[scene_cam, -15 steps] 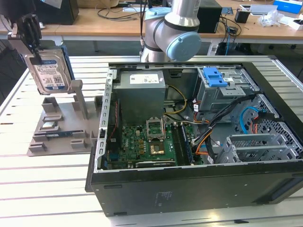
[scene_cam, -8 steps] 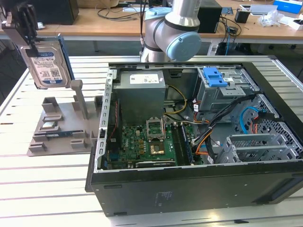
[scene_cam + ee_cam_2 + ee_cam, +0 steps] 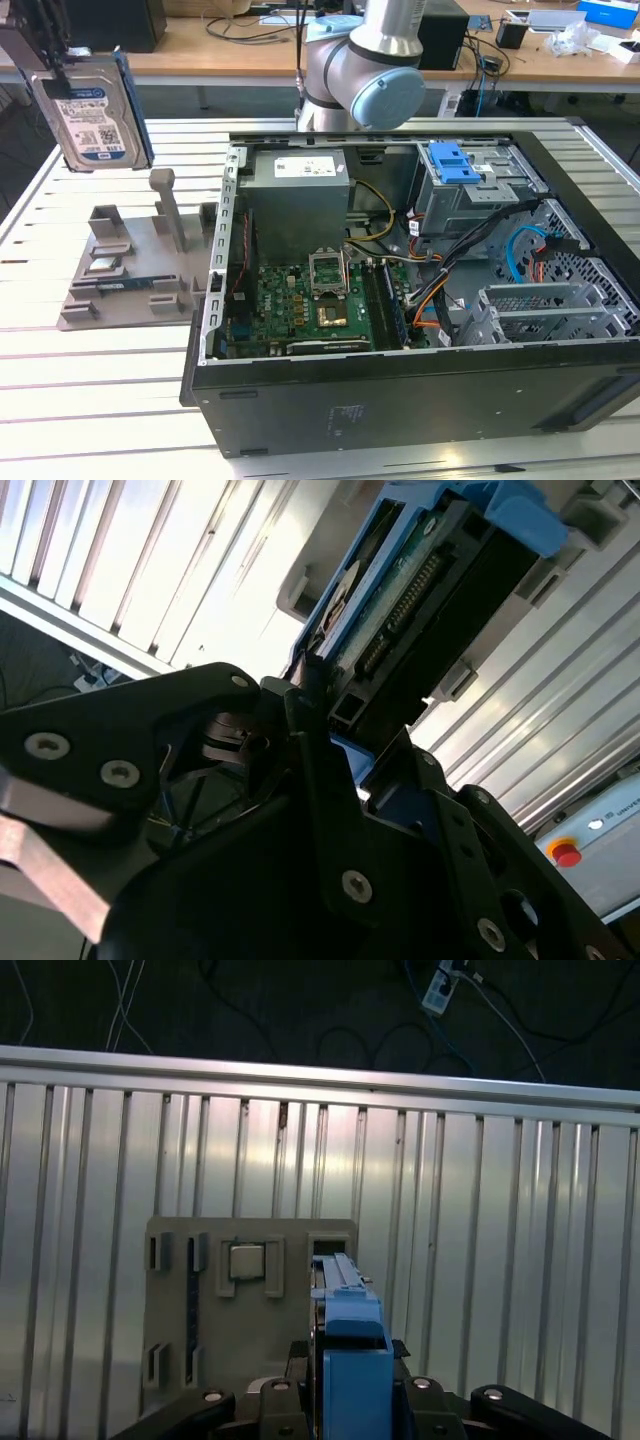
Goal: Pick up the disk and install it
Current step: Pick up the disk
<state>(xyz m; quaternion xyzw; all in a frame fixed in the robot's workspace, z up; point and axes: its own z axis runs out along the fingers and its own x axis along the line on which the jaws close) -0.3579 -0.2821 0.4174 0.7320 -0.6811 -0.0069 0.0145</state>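
The disk (image 3: 92, 112) hangs upright in the air above the far left of the slatted table, its white-and-blue label facing the exterior view and a blue rail along its edge. My gripper (image 3: 58, 72) holds it from above, shut on its top edge. The second wrist view has the disk (image 3: 415, 575) edge-on, with its circuit board and connector showing between blue rails, and my black fingers (image 3: 310, 695) clamped on its near end. Seen from the first wrist view, the disk (image 3: 350, 1360) is a blue strip rising between the jaws, above the grey holder.
A grey parts holder (image 3: 130, 270) lies on the table below the disk, carrying a chip (image 3: 245, 1260) and a memory stick. The open computer case (image 3: 400, 390) fills the exterior view's right, with a grey drive cage (image 3: 470, 200) topped by a blue latch (image 3: 453, 160). The arm's base (image 3: 360, 75) stands behind it.
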